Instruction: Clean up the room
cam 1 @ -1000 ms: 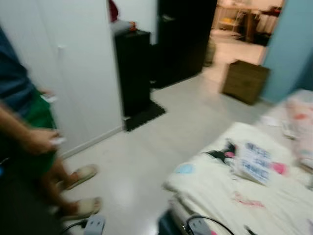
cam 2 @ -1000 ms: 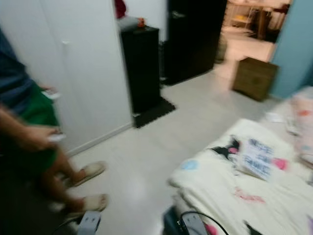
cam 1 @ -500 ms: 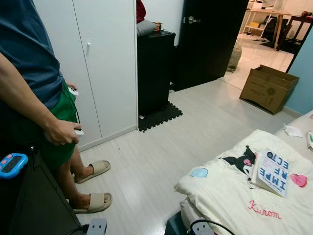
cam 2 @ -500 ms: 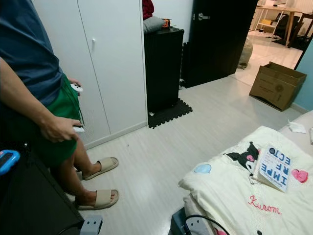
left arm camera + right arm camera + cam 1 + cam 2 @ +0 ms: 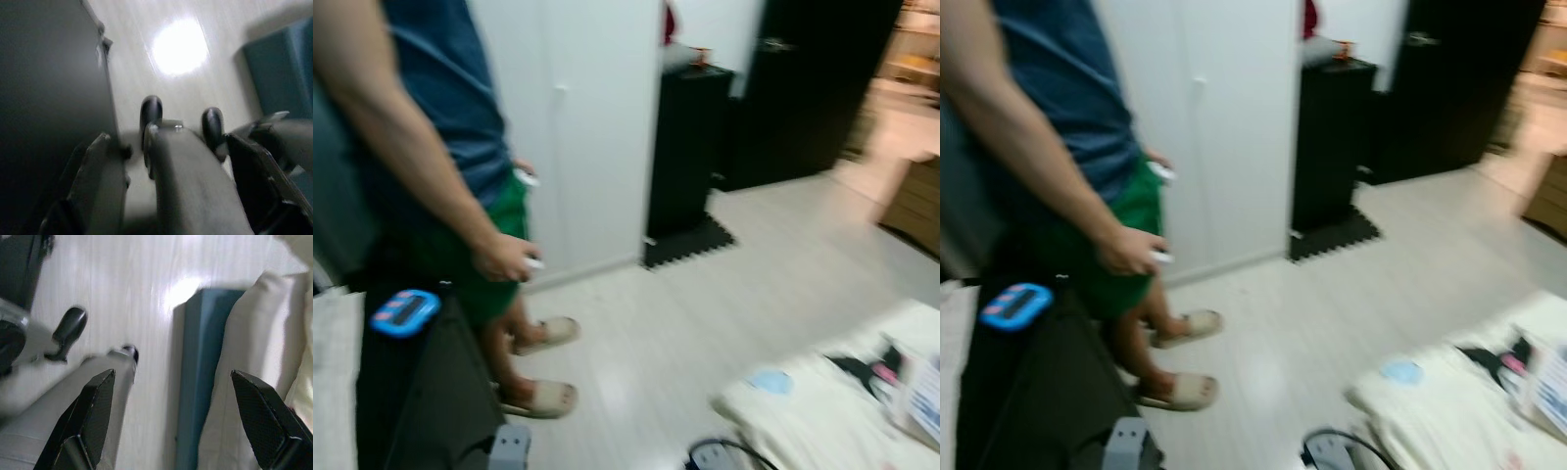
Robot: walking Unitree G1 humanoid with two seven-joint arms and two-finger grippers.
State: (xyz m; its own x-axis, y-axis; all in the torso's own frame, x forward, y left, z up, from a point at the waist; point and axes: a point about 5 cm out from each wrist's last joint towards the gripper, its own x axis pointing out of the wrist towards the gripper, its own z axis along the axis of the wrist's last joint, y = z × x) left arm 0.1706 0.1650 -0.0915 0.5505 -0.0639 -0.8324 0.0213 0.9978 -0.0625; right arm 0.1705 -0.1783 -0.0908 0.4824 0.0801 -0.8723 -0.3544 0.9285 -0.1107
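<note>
A cream blanket (image 5: 803, 416) covers the bed at the lower right, with a black cartoon print (image 5: 862, 367) on it and a book (image 5: 1547, 392) lying at its right edge. Both arms hang low at the picture's bottom edge. In the left wrist view my left gripper (image 5: 168, 142) is open over pale floor, beside a dark panel (image 5: 49, 98). The right wrist view shows my right gripper (image 5: 172, 377) open above the floor, next to the blue bed base (image 5: 195, 382) and the blanket's edge (image 5: 249, 342). Neither holds anything.
A person (image 5: 440, 147) in a blue shirt, green shorts and sandals stands close on my left, with a small white controller (image 5: 534, 262) in each hand. A blue device (image 5: 403, 310) lies on a dark object. Behind are a white wardrobe (image 5: 597, 117), a black cabinet (image 5: 685, 147) and a dark door (image 5: 803, 88).
The camera has swung left: the person now takes up more of the left side, and the bed and book have slid to the right edge. The picture has turned blurry again.
</note>
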